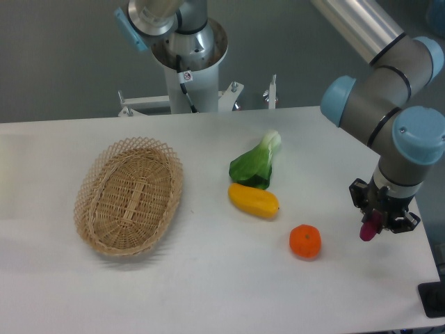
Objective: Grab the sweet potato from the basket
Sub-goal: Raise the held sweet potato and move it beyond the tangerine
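Observation:
The tan wicker basket [128, 196] lies on the left of the white table and is empty inside. My gripper [379, 217] hangs over the table's right edge, far from the basket. It is shut on the sweet potato [368, 228], a small magenta-purple tuber whose lower end sticks out below the fingers. The tuber hangs well above the table surface.
A round orange [305, 241] lies left of the gripper. A yellow oblong fruit [254, 200] and a green leafy vegetable [256, 163] lie at the table's middle. The arm's base column [189, 66] stands at the back. The table's right edge is just beyond the gripper.

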